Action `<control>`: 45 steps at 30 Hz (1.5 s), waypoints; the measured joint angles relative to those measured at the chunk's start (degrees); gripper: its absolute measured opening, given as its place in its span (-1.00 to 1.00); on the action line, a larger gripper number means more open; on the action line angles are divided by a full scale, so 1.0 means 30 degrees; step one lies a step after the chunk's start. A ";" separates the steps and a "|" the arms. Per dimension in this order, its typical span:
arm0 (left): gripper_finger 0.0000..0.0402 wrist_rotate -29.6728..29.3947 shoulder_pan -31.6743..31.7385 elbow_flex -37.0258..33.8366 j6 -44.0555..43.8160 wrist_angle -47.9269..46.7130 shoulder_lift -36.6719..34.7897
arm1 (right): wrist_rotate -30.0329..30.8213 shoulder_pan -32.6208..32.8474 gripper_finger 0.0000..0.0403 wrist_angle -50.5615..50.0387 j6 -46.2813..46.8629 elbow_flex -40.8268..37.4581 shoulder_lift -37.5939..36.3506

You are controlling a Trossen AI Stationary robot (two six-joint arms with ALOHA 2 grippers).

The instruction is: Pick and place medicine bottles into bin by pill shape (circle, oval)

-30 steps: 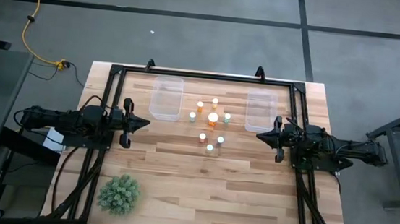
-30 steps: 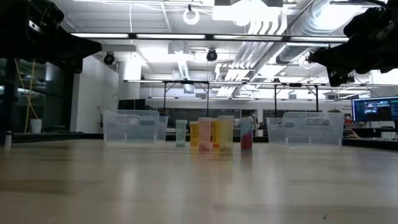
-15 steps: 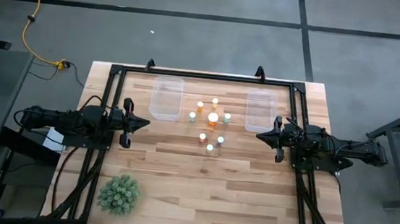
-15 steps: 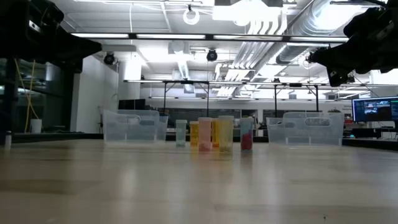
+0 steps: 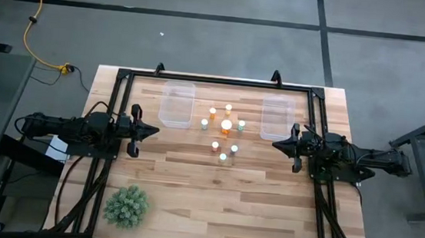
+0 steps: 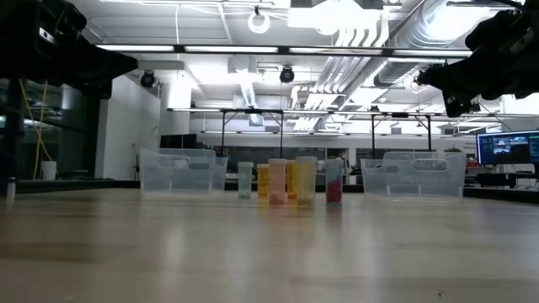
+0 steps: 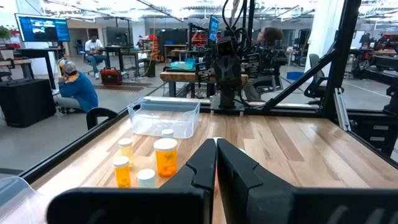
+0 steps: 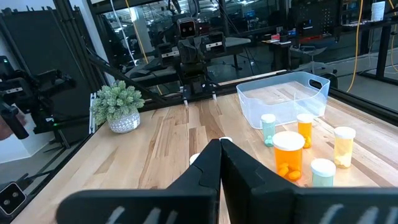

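Observation:
Several small medicine bottles with white caps stand upright in a loose cluster at the table's far middle, orange and pale green; a larger orange one stands among them. Two clear bins flank them, one on the left and one on the right. My left gripper hovers shut at the table's left side, pointing level toward the cluster. My right gripper hovers shut at the right side, pointing level toward it. Both are well clear of the bottles.
A green spiky plant in a pot sits near the front left corner. A black frame runs round the table's edges. The near half of the wooden table is bare wood. People sit at desks in the room beyond.

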 joint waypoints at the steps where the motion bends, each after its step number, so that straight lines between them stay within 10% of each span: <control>1: -0.97 0.0000 0.0000 0.0004 -0.0002 0.0007 0.0000 | 0.0000 0.0000 -1.00 -0.0001 0.0000 0.0002 -0.0005; 18: -0.97 0.0003 -0.0003 0.0006 -0.0205 0.0969 0.0000 | 0.0000 0.0000 -1.00 0.0000 -0.0007 0.0000 0.0000; 25: -0.97 -0.0826 -0.0002 0.0011 -0.2896 0.7282 0.0375 | 0.0000 -0.0007 -1.00 -0.0007 0.0000 0.0000 -0.0007; 45: -0.98 0.1042 -0.0015 0.4260 -0.1838 0.9000 0.9703 | 0.0000 -0.0007 -1.00 -0.0005 0.0000 0.0002 -0.0005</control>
